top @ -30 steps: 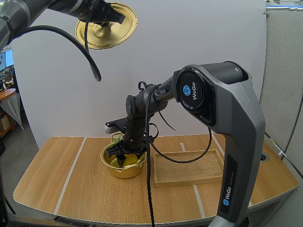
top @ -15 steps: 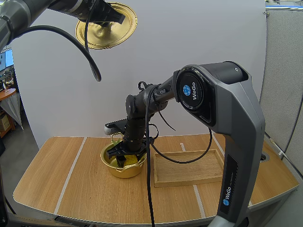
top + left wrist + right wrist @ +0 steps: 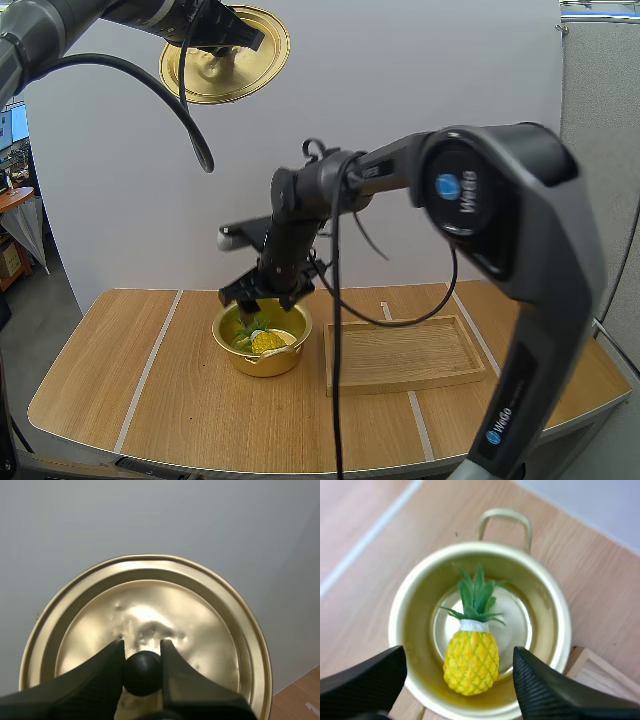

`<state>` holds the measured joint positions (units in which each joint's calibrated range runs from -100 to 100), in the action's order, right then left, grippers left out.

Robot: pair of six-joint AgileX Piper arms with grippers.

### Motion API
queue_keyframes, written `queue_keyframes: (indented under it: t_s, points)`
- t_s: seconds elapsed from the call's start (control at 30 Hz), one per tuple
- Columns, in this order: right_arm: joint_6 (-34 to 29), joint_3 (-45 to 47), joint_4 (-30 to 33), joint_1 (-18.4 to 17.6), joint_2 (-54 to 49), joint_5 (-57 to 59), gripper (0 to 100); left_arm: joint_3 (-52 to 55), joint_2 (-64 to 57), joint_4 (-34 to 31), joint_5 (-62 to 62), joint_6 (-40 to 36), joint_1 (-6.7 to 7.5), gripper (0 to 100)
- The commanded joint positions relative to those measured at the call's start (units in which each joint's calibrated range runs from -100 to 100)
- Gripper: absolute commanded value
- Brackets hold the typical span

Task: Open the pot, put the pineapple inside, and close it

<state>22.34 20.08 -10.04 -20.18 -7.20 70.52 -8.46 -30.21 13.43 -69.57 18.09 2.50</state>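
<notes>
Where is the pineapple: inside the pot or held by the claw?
Inside. The pineapple lies on the floor of the lidless pot, and the right claw hangs open above it, apart from it.

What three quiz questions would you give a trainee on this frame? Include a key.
1. True or false: the pineapple lies inside the pot.
2. What does the left pincer hold? A) the pineapple B) the lid by its knob C) the pot
3. Fill in: the right pincer, above the pot, is ___ (open/shut).
Key: 1 true; 2 B; 3 open.
</notes>
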Motion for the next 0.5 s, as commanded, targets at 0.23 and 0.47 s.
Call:
queue_keyframes:
  t_s: [0.23, 0.47]
  points:
    - [0.05, 4.48, -0.73, -0.02, -21.16, 6.75, 100, -0.61, -0.29, 0.02, 2.01, -0.51, 0.17, 0]
    - [-0.34, 13.45, -0.73, -0.02, -35.51, 9.43, 100, -0.61, -0.29, 0.02, 2.01, -0.51, 0.17, 0]
